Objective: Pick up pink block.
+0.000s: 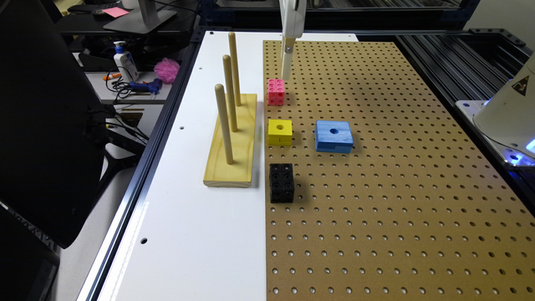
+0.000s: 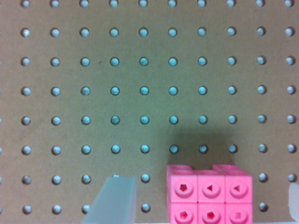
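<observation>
From my remote station I read the pink block (image 1: 276,91) as resting on the perforated brown pegboard (image 1: 397,188) of the worktop, at the far end of a row that runs toward the near edge through the yellow block (image 1: 280,132) and the black cube (image 1: 281,182), with the blue block (image 1: 334,136) off to the exterior view's right of the yellow one. The wooden peg stand (image 1: 232,142) sits on the white board just to the exterior view's left of this row. The pincer (image 1: 287,62) hangs just behind and above the pink block, not yet around it. In the wrist view the pincer (image 2: 205,205) is spread: one pale finger (image 2: 113,200) stands on one side of the pink block (image 2: 209,196) with a gap between them, and a sliver of the other finger (image 2: 294,200) shows at the frame edge on the opposite side. My judgement is that the block is roughly centred between the fingers, though a straight descent could land a fingertip on a cubelet, or a closing stroke could shove the block sideways before pinching it. The smooth plastic faces may also let it slip or rotate. The exterior view supplies what the wrist camera lacks: the neighbouring blocks, the peg stand, and the pincer's height over the board. The wrist view alone supplies the finger spacing and the block's lateral position.
</observation>
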Robot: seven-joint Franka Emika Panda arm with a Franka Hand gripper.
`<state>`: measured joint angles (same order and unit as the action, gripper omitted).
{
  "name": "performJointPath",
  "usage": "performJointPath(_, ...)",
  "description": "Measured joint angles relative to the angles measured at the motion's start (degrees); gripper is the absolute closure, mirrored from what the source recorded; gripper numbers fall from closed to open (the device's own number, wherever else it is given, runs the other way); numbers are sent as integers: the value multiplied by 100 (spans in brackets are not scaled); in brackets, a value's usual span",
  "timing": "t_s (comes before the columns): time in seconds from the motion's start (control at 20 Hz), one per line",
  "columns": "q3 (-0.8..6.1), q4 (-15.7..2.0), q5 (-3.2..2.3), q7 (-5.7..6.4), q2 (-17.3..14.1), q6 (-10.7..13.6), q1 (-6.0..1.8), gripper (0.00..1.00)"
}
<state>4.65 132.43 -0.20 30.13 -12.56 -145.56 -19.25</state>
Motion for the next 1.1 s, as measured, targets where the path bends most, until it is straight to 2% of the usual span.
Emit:
performJointPath(0.1,0,3,0,0,-51,-24,0,0)
performJointPath(0.3,16,-14,-1,2,-426,-419,6,0)
performJointPath(0.5,127,-165,-1,75,-555,-483,19,0)
performJointPath(0.65,183,-212,-1,122,-561,-483,20,0)
performJointPath(0.75,191,-219,-1,126,-657,-523,20,0)
performJointPath(0.95,189,-269,-9,126,-1072,-893,19,0)
performJointPath(1.1,189,-391,-12,126,-1213,-935,19,0)
